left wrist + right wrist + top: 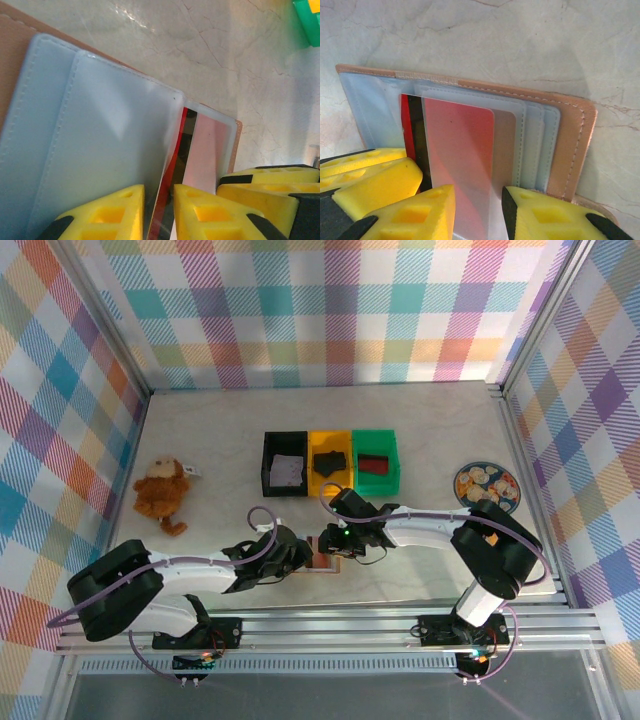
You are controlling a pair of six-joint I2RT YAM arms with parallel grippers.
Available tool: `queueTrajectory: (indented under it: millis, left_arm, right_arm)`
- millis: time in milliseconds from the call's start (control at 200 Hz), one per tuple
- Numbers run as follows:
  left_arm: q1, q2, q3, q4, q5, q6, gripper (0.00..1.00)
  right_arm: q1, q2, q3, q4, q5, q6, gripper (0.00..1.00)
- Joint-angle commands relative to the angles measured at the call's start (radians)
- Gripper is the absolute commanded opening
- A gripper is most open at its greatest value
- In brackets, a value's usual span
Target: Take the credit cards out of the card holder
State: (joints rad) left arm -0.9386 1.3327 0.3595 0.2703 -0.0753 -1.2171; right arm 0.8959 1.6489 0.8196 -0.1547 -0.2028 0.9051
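Sitting behind the card holder (321,563), overhead: three bins (330,435).

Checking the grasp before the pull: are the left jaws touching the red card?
Cannot tell. In the left wrist view the red card runs edge-on between the jaws of the left gripper, close to both, but no contact or gap shows plainly.

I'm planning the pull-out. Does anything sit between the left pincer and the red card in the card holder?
Nothing visible: the left pincer has a finger on each side of the red card, whose edge shows beside a blue sleeve of the card holder.
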Motion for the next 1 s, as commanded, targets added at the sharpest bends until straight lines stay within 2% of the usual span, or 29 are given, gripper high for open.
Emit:
queueTrajectory:
  millis: [0, 170, 320, 485, 995]
  left_arm:
    - [0.011, 0.032, -0.021, 0.020, 0.025, -0.009, 0.20]
    - [0.011, 0.037, -0.017, 0.013, 0.029, -0.005, 0.15]
    - [0.010, 0.009, -0.026, -0.016, 0.017, -0.004, 0.06]
    - [0.011, -0.026, -0.030, -0.053, 0.000, 0.000, 0.00]
    - [0.011, -0.190, -0.050, -0.227, -0.051, 0.036, 0.00]
  right_arm:
    - [0.005, 0.057, -0.042, -0.040, 0.008, 0.014, 0.35]
    - [0.005, 0.053, -0.045, -0.040, 0.011, 0.014, 0.35]
    - [0.005, 0.055, -0.049, -0.041, 0.013, 0.014, 0.35]
    - [0.005, 0.058, -0.045, -0.041, 0.011, 0.013, 0.35]
    - [0.004, 0.058, -0.046, -0.052, 0.020, 0.017, 0.35]
